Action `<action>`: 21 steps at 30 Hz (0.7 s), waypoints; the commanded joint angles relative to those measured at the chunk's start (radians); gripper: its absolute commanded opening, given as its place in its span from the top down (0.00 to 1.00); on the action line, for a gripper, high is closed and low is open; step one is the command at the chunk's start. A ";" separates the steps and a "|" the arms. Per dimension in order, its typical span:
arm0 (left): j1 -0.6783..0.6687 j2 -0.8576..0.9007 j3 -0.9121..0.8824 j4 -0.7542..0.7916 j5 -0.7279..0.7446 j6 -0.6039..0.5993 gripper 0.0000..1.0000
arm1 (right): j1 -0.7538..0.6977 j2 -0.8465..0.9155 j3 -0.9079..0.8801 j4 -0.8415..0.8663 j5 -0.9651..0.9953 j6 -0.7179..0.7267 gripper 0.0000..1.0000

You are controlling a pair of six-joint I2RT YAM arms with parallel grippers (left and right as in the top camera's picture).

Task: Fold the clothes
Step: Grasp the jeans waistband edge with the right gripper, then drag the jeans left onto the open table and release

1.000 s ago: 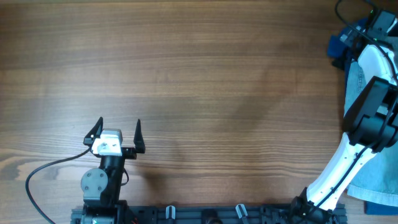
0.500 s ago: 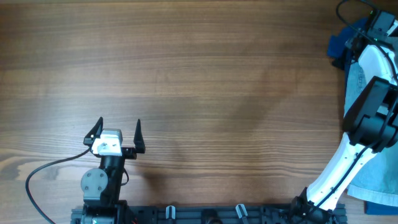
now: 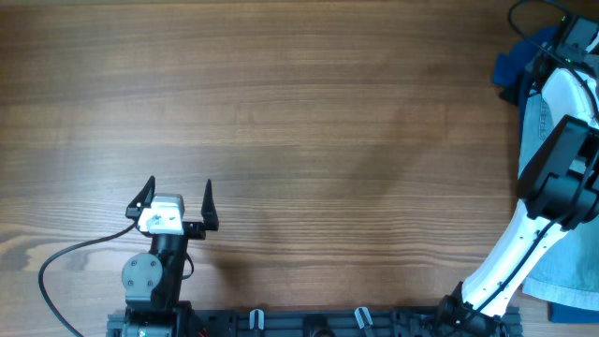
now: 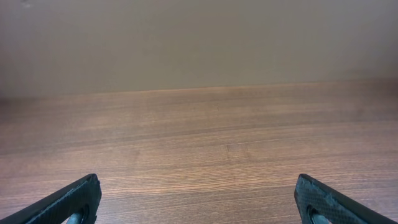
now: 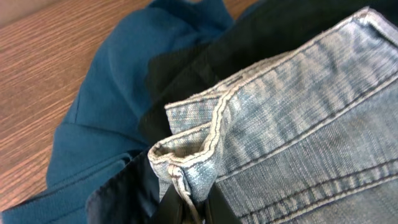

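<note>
Denim shorts [image 5: 298, 124] at far right edge of table [image 3: 328, 112], heaped with teal-blue garment [image 5: 118, 87] and black garment [image 5: 205, 62]; both lie under and beside the stitched denim edge. Overhead: right arm [image 3: 505, 257] hides much of heap, pale denim strips and teal-blue garment show. Right wrist view: right gripper [image 5: 189, 208] pinched tight on folded denim corner. Left gripper [image 3: 179, 187] front-left, jaws spread wide, holding nothing, well apart from heap. Left wrist view: 2 fingers [image 4: 68, 202], bare wood.

Wood-grain table [image 3: 299, 112], brown, bare across most of overhead. Far right corner: teal-blue garment [image 5: 106, 106] crumpled on the wood, black garment [image 5: 186, 68] overlapping it. Plain beige wall [image 4: 199, 37] beyond table edge.
</note>
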 commanded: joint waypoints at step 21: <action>0.007 -0.007 -0.006 0.000 0.016 0.015 0.00 | 0.175 -0.438 0.011 -0.347 -0.366 -0.128 0.96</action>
